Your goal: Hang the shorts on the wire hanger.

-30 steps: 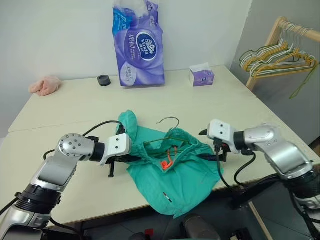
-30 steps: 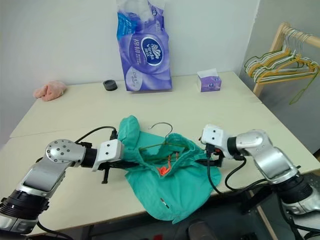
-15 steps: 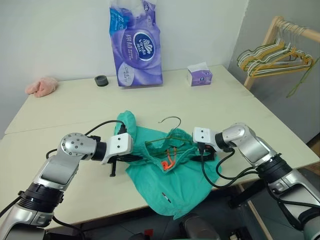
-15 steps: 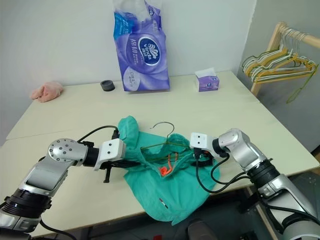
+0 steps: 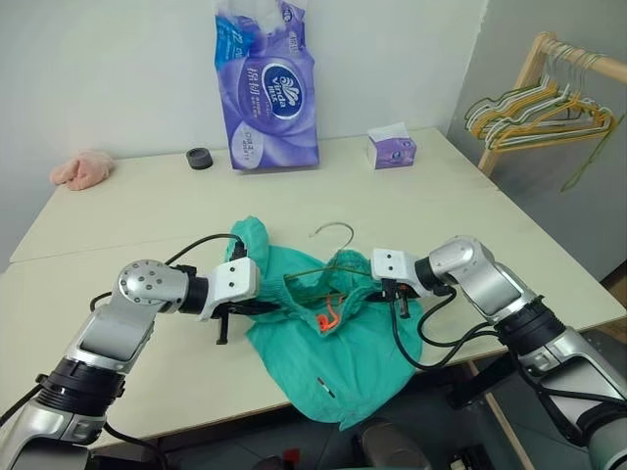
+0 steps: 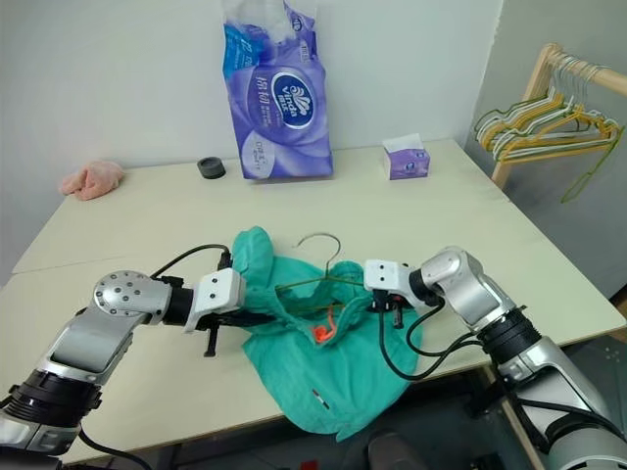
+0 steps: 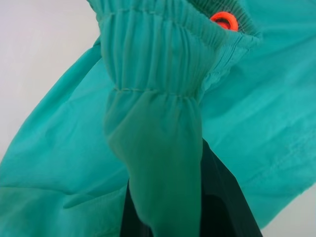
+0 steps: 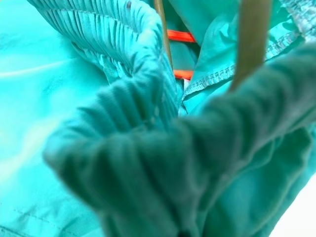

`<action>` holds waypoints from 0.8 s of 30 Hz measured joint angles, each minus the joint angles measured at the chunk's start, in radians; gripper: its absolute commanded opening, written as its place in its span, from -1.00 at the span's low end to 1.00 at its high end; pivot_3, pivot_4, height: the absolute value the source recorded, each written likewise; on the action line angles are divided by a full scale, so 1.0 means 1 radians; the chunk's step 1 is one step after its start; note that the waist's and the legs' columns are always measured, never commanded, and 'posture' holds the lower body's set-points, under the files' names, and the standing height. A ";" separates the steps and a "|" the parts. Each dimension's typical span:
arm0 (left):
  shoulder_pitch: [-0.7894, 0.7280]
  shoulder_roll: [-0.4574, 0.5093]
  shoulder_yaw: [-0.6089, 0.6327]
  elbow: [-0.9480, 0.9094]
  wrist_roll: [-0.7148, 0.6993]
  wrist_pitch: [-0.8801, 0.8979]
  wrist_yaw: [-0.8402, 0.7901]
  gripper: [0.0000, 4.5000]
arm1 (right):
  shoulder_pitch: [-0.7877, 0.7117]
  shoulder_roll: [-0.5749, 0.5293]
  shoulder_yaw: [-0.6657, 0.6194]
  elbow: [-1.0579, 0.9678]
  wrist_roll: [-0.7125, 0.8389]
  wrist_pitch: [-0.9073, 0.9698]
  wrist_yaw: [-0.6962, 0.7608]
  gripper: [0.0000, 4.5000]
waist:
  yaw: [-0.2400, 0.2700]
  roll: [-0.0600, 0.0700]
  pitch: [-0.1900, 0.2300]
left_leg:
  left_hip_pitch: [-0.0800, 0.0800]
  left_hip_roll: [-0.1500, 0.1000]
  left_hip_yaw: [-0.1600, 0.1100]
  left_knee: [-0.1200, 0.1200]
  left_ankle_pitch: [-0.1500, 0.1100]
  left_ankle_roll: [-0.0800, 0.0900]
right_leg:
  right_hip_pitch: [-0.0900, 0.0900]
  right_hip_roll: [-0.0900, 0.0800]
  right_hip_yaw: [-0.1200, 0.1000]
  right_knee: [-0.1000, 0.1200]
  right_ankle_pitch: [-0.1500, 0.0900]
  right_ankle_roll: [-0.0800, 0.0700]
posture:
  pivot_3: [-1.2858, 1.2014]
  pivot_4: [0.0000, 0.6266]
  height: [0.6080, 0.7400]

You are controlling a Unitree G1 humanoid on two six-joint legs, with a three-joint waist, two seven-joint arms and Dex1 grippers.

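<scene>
1. Teal-green shorts (image 5: 328, 348) spread near the front edge of the pale table (image 5: 147, 211), lower part hanging off that edge, gathered waistband turned up toward the middle of the table.
2. Orange drawstring (image 5: 326, 318) visible inside the open waistband, between the two grippers.
3. Thin olive-green wire hanger (image 5: 331, 257) lying across the waistband, hook curling up past the far rim of the shorts; lower wire tucked in among the folds — in the right wrist view, one wire running along just beside a bunched fold of waistband.
4. Left gripper (image 5: 257, 308) at the robot's-left side of the shorts, fingers pressed together on a fold of waistband cloth; in the left wrist view, the gathered band draped over a black finger (image 7: 222, 207) and pinched there.
5. Right gripper (image 6: 384, 305) at the opposite side of the waistband, fingers brought together on the cloth — in the right wrist view a thick roll of green fabric bunched right in front of the camera.
6. Shorts stretched between the two grips, waistband mouth held open around the hanger wire.
7. Tall purple tissue pack (image 5: 266, 88) standing at the back of the table by the wall, small black ring (image 5: 200, 158) just beside it, small purple tissue box (image 5: 392, 148) further toward the right.
8. Small pink cloth lump (image 5: 80, 168) at the far left corner, well apart from the shorts.
9. Wooden rack (image 5: 549, 54) off the right side of the table, carrying a bunch of yellow, green and white hangers (image 5: 529, 113).
</scene>
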 measured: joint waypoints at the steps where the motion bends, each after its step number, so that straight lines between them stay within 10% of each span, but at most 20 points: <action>1: -0.009 -0.017 0.014 0.014 -0.008 0.005 0.016 -0.44 | 0.001 -0.002 -0.003 -0.001 0.000 0.008 0.001 -1.00 | 0.000 0.000 0.000 | 0.000 0.000 -0.001 0.000 0.000 0.000 | 0.000 0.000 -0.001 0.000 0.000 0.000 | -0.22 -0.98 1.00; 11: -0.044 -0.046 0.088 0.079 -0.127 0.126 0.031 0.92 | 0.026 -0.005 -0.038 -0.065 0.021 0.045 0.002 -1.00 | -0.005 0.000 0.000 | -0.001 0.000 -0.004 0.000 0.000 0.000 | 0.000 0.000 -0.004 0.000 0.000 0.000 | -0.22 -0.97 1.00; 24: -0.116 0.013 0.096 0.224 -0.109 0.077 -0.043 0.98 | 0.034 -0.082 -0.068 -0.145 0.053 0.077 0.042 -1.00 | -0.004 0.000 0.000 | -0.001 0.000 -0.005 0.000 0.000 0.000 | 0.001 -0.001 -0.006 0.000 0.000 0.000 | -0.23 -0.96 1.00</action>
